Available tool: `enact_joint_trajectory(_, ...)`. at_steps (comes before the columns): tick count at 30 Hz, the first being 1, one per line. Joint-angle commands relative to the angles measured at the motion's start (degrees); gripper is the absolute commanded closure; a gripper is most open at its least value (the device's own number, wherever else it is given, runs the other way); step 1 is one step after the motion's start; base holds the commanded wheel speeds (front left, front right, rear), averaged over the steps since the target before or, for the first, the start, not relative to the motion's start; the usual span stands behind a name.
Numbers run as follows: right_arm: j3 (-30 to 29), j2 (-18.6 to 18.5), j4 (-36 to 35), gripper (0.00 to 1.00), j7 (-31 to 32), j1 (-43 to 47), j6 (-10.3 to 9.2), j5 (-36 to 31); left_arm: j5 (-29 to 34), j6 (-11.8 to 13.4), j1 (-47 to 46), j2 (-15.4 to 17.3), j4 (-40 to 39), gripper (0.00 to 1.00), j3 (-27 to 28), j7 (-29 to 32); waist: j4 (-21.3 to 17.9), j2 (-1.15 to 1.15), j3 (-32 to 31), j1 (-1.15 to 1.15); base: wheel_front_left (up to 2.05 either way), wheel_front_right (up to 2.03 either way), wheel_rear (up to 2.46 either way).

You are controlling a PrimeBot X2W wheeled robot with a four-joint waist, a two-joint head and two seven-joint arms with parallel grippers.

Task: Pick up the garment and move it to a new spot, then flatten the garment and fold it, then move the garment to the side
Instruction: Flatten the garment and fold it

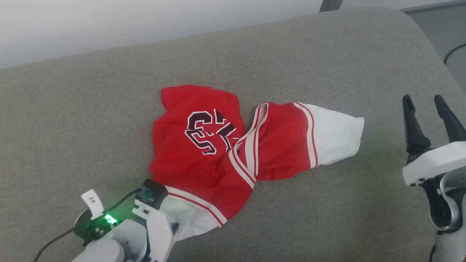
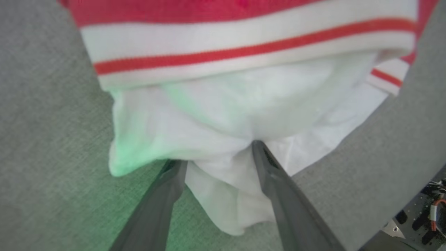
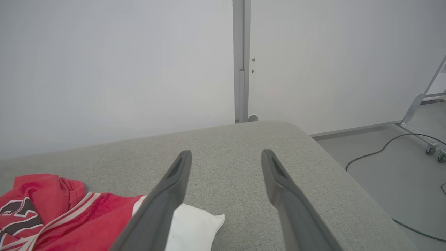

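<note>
While the garment (image 1: 189, 167) lies crumpled and twisted near the middle of the grey cushion (image 1: 291, 54), number print up, one white sleeve points to the right and the other sits at the near edge, at the left gripper (image 2: 216, 153). Left fingers (image 2: 278, 188) are spread wide, straddling that white sleeve, tips against the cloth, not clamped. Right gripper (image 1: 423, 100) hovers off to the garment's right, clear of it, fingers released with nothing between them.
</note>
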Motion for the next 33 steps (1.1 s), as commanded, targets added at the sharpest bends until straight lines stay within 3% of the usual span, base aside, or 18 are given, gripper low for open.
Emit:
enact_joint_trajectory(1,0.1,-0.1,0.2,0.0,-0.5,-0.3,-0.02,0.5,1.1,-0.1,0.0,-1.1,3.8,0.61,-1.5,0.8,-0.1,-0.01,0.1,0.0,0.0,0.0,0.0)
enact_joint_trajectory(2,0.2,-0.1,0.3,0.0,-0.7,-0.4,-0.02,0.6,1.5,-0.2,-0.3,-1.3,4.7,1.0,-2.1,0.8,-0.1,-0.01,0.1,0.0,0.0,0.0,0.0)
enact_joint_trajectory(9,-1.3,-0.8,0.9,0.0,-1.1,-0.1,-0.02,1.5,-0.1,-2.0,-1.2,-0.7,5.2,1.0,-1.9,1.0,1.3,-0.01,-0.4,0.0,0.0,0.0,0.0)
enact_joint_trajectory(16,-3.2,-1.2,0.3,0.0,-0.5,1.5,-0.02,1.0,-1.1,1.3,-2.2,6.4,-0.2,1.0,5.3,-0.5,3.9,-0.01,-2.0,0.0,0.0,0.0,0.0)
enact_joint_trajectory(22,-2.9,-1.1,0.5,0.0,0.0,2.1,-0.02,0.8,-2.7,2.0,-1.8,11.5,0.8,1.0,10.0,-2.6,5.2,-0.01,-2.9,0.0,0.0,0.0,0.0)
enact_joint_trajectory(28,-2.3,-0.8,0.8,0.0,0.5,2.1,-0.02,0.4,-5.1,-0.5,-2.0,11.6,6.3,1.0,11.6,-4.9,6.0,-0.01,-3.3,0.0,0.0,0.0,0.0)
enact_joint_trajectory(29,-2.2,-0.7,0.8,0.0,0.6,2.1,-0.02,0.4,-5.2,-0.9,-2.2,11.3,7.4,0.89,11.5,-5.5,6.1,-0.01,-3.3,0.0,0.0,0.0,0.0)
enact_joint_trajectory(30,-2.1,-0.7,0.8,0.0,0.6,2.2,-0.02,0.4,-5.1,-1.3,-2.4,11.0,8.4,0.67,11.2,-6.1,6.2,-0.01,-3.3,0.0,0.0,0.0,0.0)
enact_joint_trajectory(31,-2.1,-0.6,0.9,0.0,0.5,2.2,-0.02,0.5,-5.1,-1.8,-2.7,10.3,9.2,0.53,10.8,-6.6,6.3,-0.01,-3.4,0.0,0.0,0.0,0.0)
enact_joint_trajectory(32,-2.0,-0.6,0.9,0.0,0.6,2.2,-0.02,0.4,-5.2,-2.2,-2.9,9.8,10.0,0.22,10.6,-7.1,6.4,-0.01,-3.5,0.0,0.0,0.0,0.0)
enact_joint_trajectory(33,-2.0,-0.6,0.9,0.0,0.6,2.2,-0.02,0.4,-4.9,-2.7,-3.2,9.5,10.7,0.0,10.3,-7.6,6.5,-0.01,-3.6,0.0,0.0,0.0,0.0)
